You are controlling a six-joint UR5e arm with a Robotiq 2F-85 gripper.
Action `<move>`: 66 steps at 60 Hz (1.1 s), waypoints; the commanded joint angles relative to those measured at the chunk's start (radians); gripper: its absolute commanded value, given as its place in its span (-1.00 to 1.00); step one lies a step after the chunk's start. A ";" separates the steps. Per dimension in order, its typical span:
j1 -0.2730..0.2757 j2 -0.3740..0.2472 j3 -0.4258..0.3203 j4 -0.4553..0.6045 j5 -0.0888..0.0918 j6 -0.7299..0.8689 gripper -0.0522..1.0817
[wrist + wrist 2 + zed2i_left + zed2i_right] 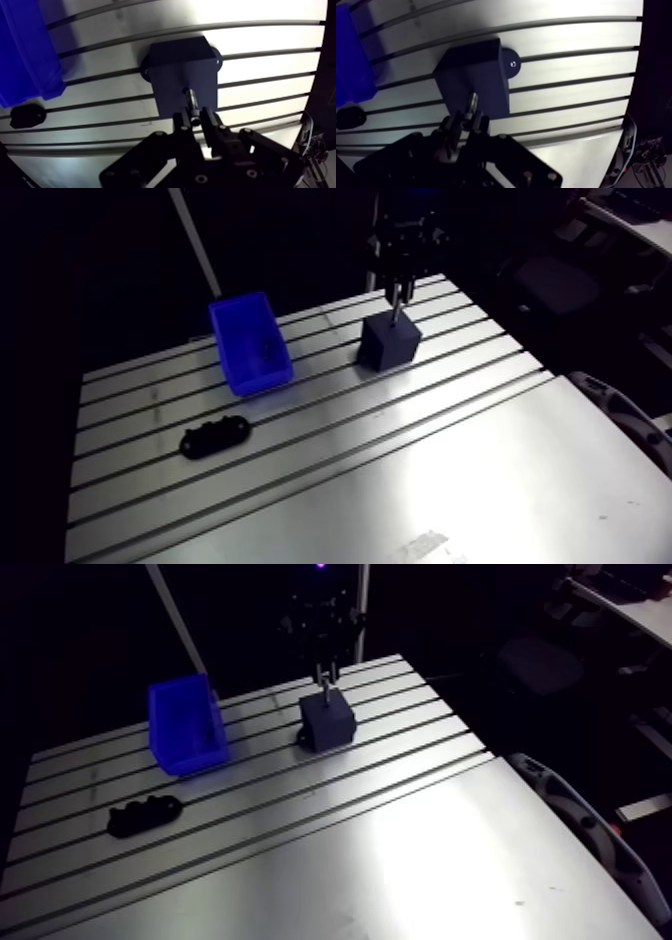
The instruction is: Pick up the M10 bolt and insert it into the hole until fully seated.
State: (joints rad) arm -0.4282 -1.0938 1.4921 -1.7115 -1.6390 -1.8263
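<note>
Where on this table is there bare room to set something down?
The widest free patch is the smooth plate in front of the slotted rows, nearer the camera than the black part. The slots between the blue bin and dark block are also bare. It is crowded at the block, where the gripper holds the bolt at its top.

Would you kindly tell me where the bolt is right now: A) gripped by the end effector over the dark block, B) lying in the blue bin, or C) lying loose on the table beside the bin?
A: the wrist view shows the bolt clamped in the end effector, directly above the block.
</note>
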 commanded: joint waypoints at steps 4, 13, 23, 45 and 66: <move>0.000 0.001 0.004 -0.001 -0.002 0.000 0.99; 0.000 0.002 0.001 -0.001 -0.002 0.000 0.99; 0.002 0.004 0.001 -0.001 0.000 0.001 0.99; 0.002 0.007 0.001 0.000 0.000 0.002 0.99; 0.004 0.006 0.004 0.001 0.000 0.002 0.99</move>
State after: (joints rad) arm -0.4256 -1.0874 1.4944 -1.7105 -1.6390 -1.8247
